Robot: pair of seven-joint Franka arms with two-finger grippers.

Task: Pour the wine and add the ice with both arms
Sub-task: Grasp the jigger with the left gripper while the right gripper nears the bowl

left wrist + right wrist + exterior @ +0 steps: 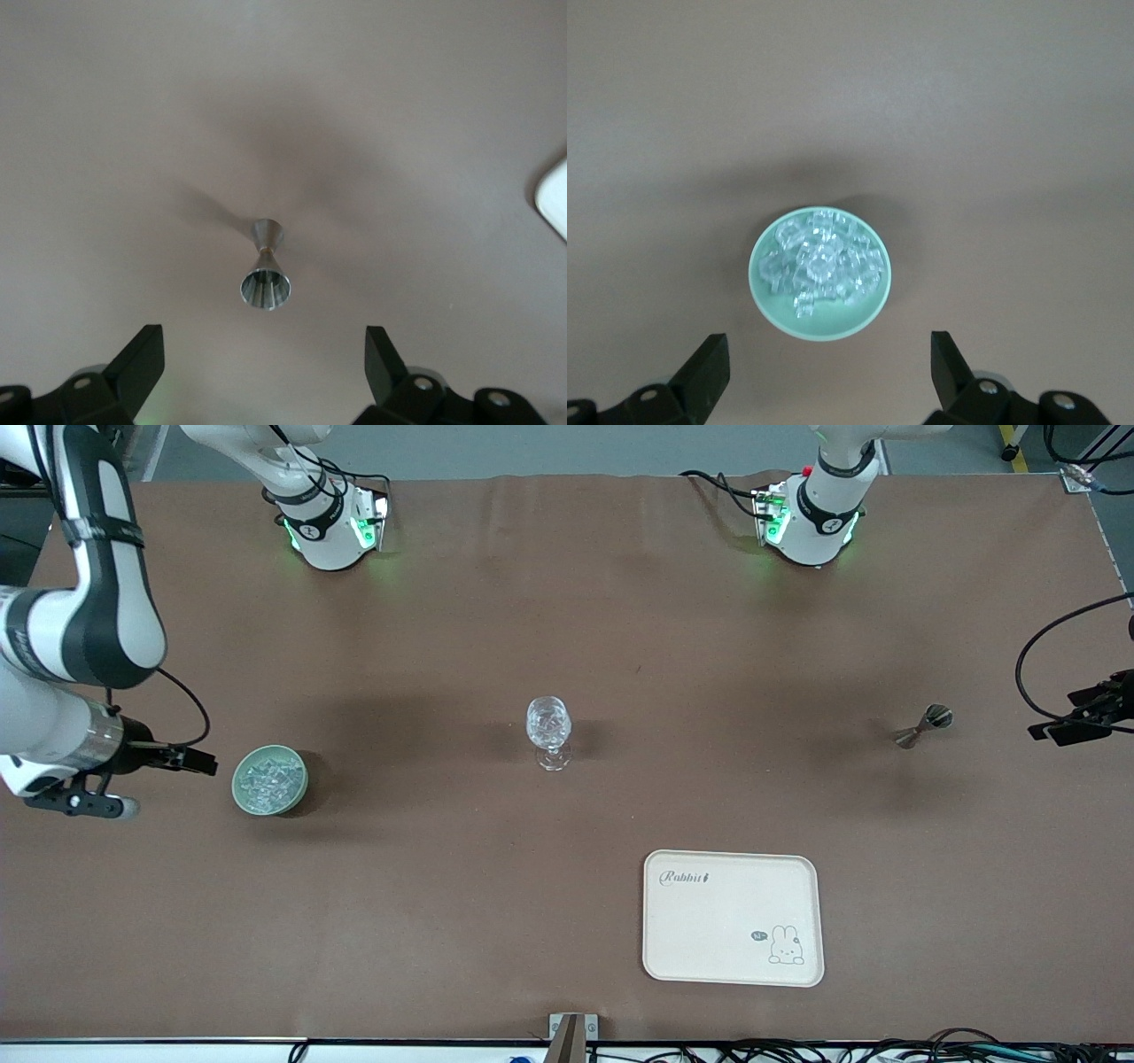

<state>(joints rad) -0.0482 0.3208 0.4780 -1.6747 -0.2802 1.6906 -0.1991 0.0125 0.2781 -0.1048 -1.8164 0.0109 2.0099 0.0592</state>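
Note:
The ice is a heap of small clear cubes in a pale green bowl toward the right arm's end of the table; it also shows in the right wrist view. A clear cut-glass goblet stands mid-table. A small metal hourglass-shaped measuring cup sits toward the left arm's end and shows in the left wrist view. My right gripper is open and empty beside the bowl. My left gripper is open and empty beside the metal cup.
A cream tray with a rabbit print lies nearer to the front camera than the goblet; its corner shows in the left wrist view. Brown cloth covers the table. Cables run along the table's near edge.

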